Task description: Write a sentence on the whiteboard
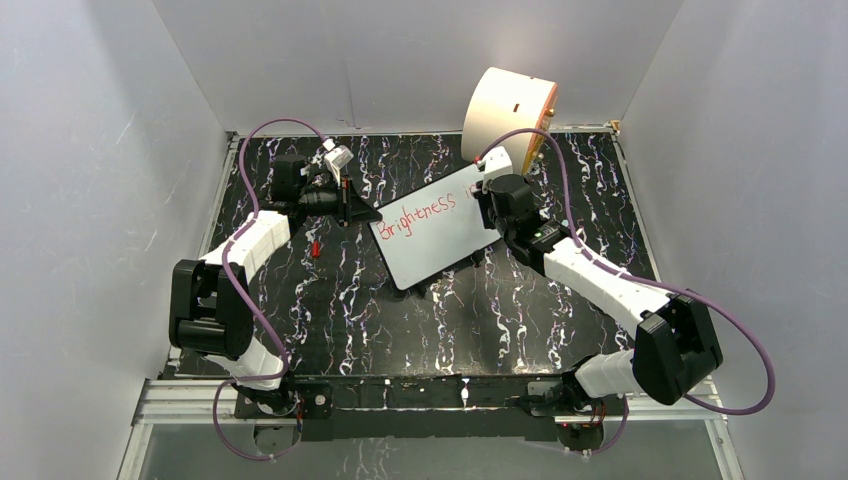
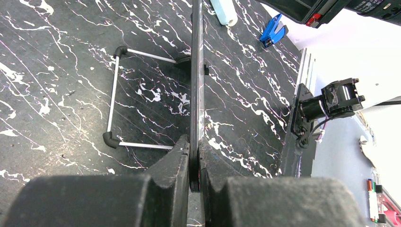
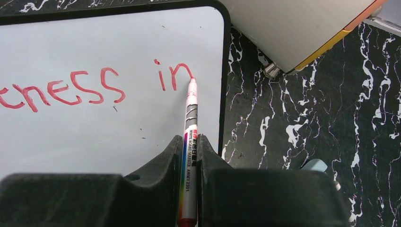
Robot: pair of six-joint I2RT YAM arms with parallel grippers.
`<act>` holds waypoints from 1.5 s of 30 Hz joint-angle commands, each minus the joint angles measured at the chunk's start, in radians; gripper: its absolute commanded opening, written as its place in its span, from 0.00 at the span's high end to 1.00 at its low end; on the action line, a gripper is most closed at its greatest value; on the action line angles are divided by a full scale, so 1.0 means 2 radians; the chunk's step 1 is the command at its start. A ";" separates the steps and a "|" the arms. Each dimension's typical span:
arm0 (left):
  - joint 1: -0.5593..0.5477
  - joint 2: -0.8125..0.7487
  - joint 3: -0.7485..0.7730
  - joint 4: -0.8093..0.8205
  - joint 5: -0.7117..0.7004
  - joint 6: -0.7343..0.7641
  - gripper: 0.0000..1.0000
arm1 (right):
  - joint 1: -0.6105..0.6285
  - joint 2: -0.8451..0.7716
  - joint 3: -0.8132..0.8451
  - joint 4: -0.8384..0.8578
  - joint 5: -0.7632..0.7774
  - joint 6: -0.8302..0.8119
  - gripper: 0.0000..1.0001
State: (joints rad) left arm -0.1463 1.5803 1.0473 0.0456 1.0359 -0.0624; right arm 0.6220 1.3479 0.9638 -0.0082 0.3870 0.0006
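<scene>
The whiteboard (image 1: 432,245) lies tilted mid-table, with the sentence (image 1: 424,213) in red on it. In the right wrist view the board (image 3: 94,127) shows "ness in" (image 3: 94,87). My right gripper (image 3: 191,142) is shut on a whiteboard marker (image 3: 189,156), whose red tip touches the last stroke of the "n" near the board's right rim. From above, the right gripper (image 1: 490,195) stands over the board's far right corner. My left gripper (image 2: 195,147) is shut on the board's rim, and the board (image 2: 196,71) shows edge-on there. From above, the left gripper (image 1: 357,212) sits at the board's left end.
A big cream cylinder (image 1: 508,112) stands at the back, close behind the right gripper. A wire stand (image 2: 113,94) lies under the board. A blue clip (image 2: 273,30) and a pale cap (image 2: 224,12) lie beyond it. A small red object (image 1: 315,247) lies by the left arm.
</scene>
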 commanded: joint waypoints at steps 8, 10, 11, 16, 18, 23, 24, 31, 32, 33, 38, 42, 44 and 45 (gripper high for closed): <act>-0.014 0.009 -0.006 -0.045 -0.024 0.021 1.00 | -0.001 -0.017 -0.006 -0.015 -0.004 0.014 1.00; -0.014 0.009 -0.006 -0.044 -0.024 0.021 1.00 | -0.002 -0.019 -0.007 -0.014 -0.001 0.014 1.00; -0.014 0.009 -0.006 -0.044 -0.024 0.021 1.00 | -0.002 -0.020 -0.007 -0.014 0.000 0.013 1.00; -0.014 0.009 -0.006 -0.044 -0.028 0.021 1.00 | -0.002 -0.033 -0.004 -0.009 0.003 0.004 1.00; -0.014 0.010 -0.006 -0.044 -0.029 0.021 1.00 | -0.002 -0.042 -0.003 -0.011 0.001 0.002 1.00; -0.014 0.009 -0.005 -0.044 -0.031 0.020 1.00 | 0.002 -0.070 -0.015 -0.014 -0.016 0.005 1.00; -0.014 0.009 -0.005 -0.044 -0.031 0.020 1.00 | 0.005 -0.074 -0.017 -0.015 -0.018 0.005 1.00; -0.016 0.010 -0.005 -0.044 -0.032 0.019 1.00 | 0.027 -0.097 -0.028 -0.026 -0.014 0.011 1.00; -0.016 0.010 -0.005 -0.045 -0.032 0.019 1.00 | 0.031 -0.099 -0.030 -0.028 -0.012 0.013 1.00; -0.016 0.010 -0.005 -0.044 -0.032 0.019 1.00 | 0.035 -0.102 -0.032 -0.031 -0.010 0.014 1.00; -0.018 0.011 -0.005 -0.044 -0.035 0.019 1.00 | 0.061 -0.111 -0.045 -0.038 0.004 0.022 1.00; -0.018 0.011 -0.005 -0.044 -0.039 0.019 1.00 | 0.079 -0.116 -0.053 -0.040 0.015 0.021 1.00; -0.019 0.011 -0.005 -0.045 -0.041 0.019 1.00 | 0.089 -0.118 -0.058 -0.039 0.018 0.022 1.00; -0.019 0.011 -0.005 -0.044 -0.042 0.019 1.00 | 0.095 -0.119 -0.060 -0.039 0.021 0.023 1.00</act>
State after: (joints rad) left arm -0.1482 1.5803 1.0489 0.0441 1.0309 -0.0631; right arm 0.7780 1.1484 0.8616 -0.1112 0.3904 0.0307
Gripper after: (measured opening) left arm 0.068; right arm 0.200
